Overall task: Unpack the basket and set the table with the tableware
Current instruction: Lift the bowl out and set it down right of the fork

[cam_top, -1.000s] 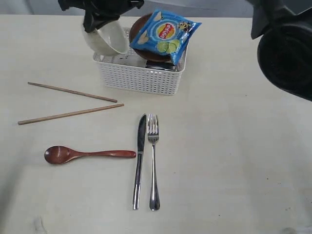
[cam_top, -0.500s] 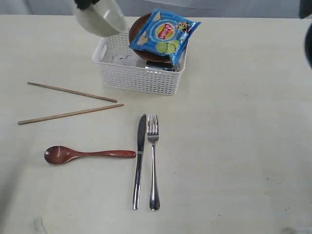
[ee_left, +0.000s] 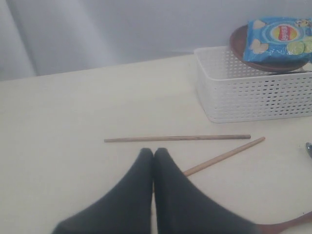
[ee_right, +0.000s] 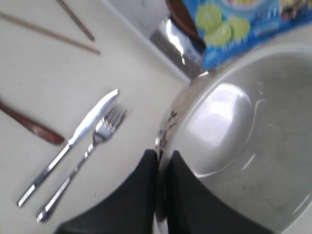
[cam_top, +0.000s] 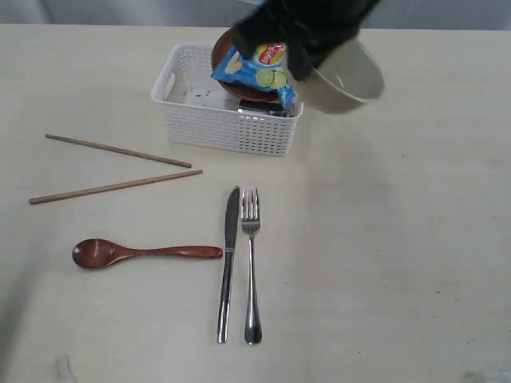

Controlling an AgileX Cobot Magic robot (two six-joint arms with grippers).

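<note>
My right gripper is shut on the rim of the pale bowl. It holds the bowl tilted in the air just right of the white basket. In the basket a red-brown plate leans under a blue chips bag. On the table lie two chopsticks, a wooden spoon, a knife and a fork. My left gripper is shut and holds nothing, well above the table near the chopsticks. It is out of the exterior view.
A shiny steel thing shows in the basket under the plate. Bare tabletop stretches right of the fork and below the bowl. The basket stands beyond the chopsticks in the left wrist view.
The bowl has swung from over the basket's left end, across the basket, to its right side and a little higher. Everything on the table has stayed put.
</note>
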